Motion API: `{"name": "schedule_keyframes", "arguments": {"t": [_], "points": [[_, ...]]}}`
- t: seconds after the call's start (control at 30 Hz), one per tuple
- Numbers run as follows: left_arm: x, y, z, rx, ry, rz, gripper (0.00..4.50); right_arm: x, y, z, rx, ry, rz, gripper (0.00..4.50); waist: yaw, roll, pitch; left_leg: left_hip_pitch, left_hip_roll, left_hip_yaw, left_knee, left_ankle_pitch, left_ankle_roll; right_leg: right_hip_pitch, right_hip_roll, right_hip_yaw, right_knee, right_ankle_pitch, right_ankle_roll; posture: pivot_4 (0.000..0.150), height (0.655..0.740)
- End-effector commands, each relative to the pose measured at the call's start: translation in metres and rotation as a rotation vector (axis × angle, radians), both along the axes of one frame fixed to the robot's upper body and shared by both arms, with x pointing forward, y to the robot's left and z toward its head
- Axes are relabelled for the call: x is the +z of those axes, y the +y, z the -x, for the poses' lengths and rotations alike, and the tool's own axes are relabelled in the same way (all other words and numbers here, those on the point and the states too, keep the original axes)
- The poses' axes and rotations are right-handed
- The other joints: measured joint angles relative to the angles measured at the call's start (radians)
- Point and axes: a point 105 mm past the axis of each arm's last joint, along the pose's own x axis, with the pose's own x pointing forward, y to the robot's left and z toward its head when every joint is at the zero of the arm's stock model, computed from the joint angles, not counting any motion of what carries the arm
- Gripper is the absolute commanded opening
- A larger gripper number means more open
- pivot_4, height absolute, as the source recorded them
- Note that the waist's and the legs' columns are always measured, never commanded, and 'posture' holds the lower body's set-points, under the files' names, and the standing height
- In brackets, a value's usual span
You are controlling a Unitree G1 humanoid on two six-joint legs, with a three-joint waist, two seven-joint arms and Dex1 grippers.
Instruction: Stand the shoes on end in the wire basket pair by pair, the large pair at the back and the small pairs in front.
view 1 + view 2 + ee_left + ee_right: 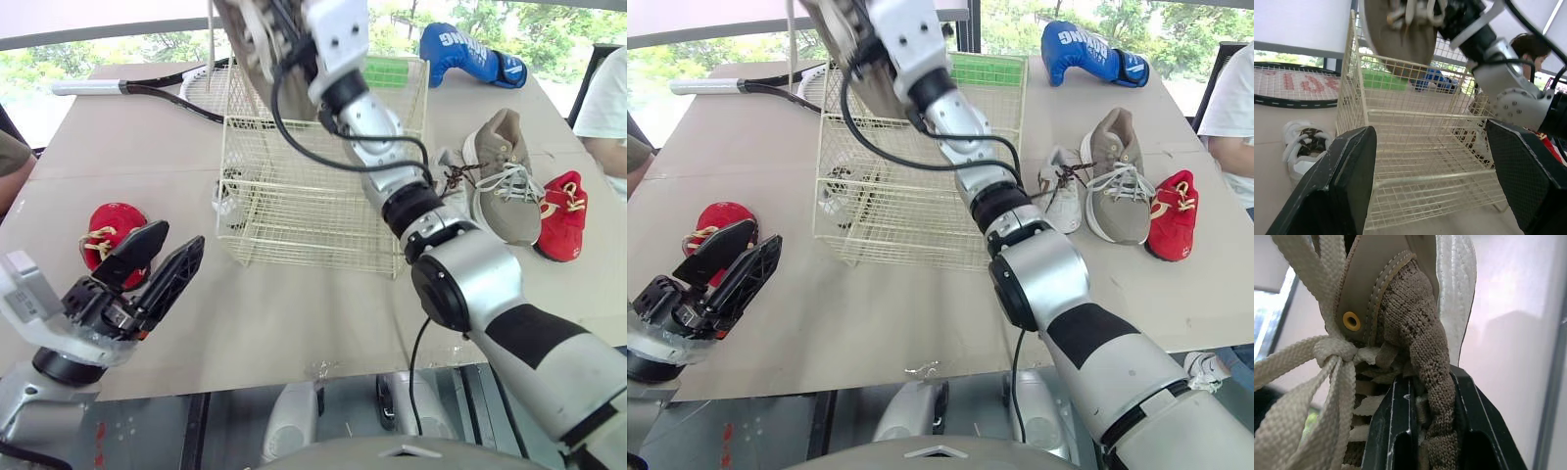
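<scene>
Tan shoes: two. The held tan shoe (1400,34) hangs above the wire basket (294,225); the second tan shoe (505,181) lies on the table (294,323) to the basket's right.
White shoes: two, small. The left white shoe (1305,149) sits on the table just beside the basket's left wall; the right white shoe (1065,206) lies against the second tan shoe.
Red shoes: two, small. The left red shoe (110,230) is near the left gripper; the right red shoe (561,217) is just beyond the second tan shoe.
Right gripper (1430,396): fingers pinched on the held tan shoe's knit upper beside the laces.
Left gripper (176,240): fingers spread wide, holding nothing.
Surroundings: racket (1293,83), blue boxing glove (465,51), a person's white sleeve (607,93).
Obstruction: the right arm crosses the basket's right side.
</scene>
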Motion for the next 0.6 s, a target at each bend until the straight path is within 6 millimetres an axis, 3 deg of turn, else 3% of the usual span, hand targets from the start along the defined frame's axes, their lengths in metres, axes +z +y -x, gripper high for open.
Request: {"name": "schedule_keyframes", "arguments": {"t": [0.03, 0.13, 0.2, 0.4, 0.6], "points": [[0.007, -0.004, 0.006, -0.009, -0.039, -0.024, 3.82, -0.023, 0.012, 0.011, 0.146, 0.089, -0.078, 2.22, 0.0, -0.001, -0.001, 0.0, 0.0, 0.0, 0.0, 0.0, 0.0, 0.0, 0.0, 0.0, 0.0, 0.0, -0.001, 0.15, 0.74], [0.006, -0.004, 0.006, -0.011, -0.033, -0.025, 3.82, -0.032, 0.006, 0.007, 0.18, 0.14, -0.106, 3.77, 0.0, -0.002, -0.002, 0.009, 0.0, 0.0, 0.0, 0.0, 0.0, 0.009, 0.0, 0.0, -0.001, -0.001, -0.002, 0.15, 0.74], [0.005, -0.004, 0.004, -0.018, -0.029, -0.024, 3.82, -0.037, 0.003, 0.004, 0.168, 0.162, -0.099, 4.38, 0.0, -0.002, -0.002, 0.017, 0.0, 0.0, -0.003, 0.0, 0.0, 0.015, 0.0, -0.001, -0.003, -0.002, -0.003, 0.15, 0.74], [0.002, -0.005, -0.003, -0.049, -0.024, -0.03, 3.82, -0.054, -0.004, -0.003, 0.188, 0.233, -0.022, 4.38, 0.002, -0.006, -0.006, 0.018, 0.001, -0.001, -0.001, 0.0, 0.0, 0.016, 0.0, 0.0, -0.003, -0.003, -0.004, 0.15, 0.74], [0.001, -0.008, -0.007, -0.074, -0.021, -0.035, 3.82, -0.068, -0.01, -0.007, 0.125, 0.219, 0.216, 4.38, 0.002, -0.005, -0.008, 0.018, 0.0, -0.001, 0.001, 0.0, 0.0, 0.017, 0.0, 0.0, -0.002, -0.003, -0.004, 0.15, 0.74]]}}
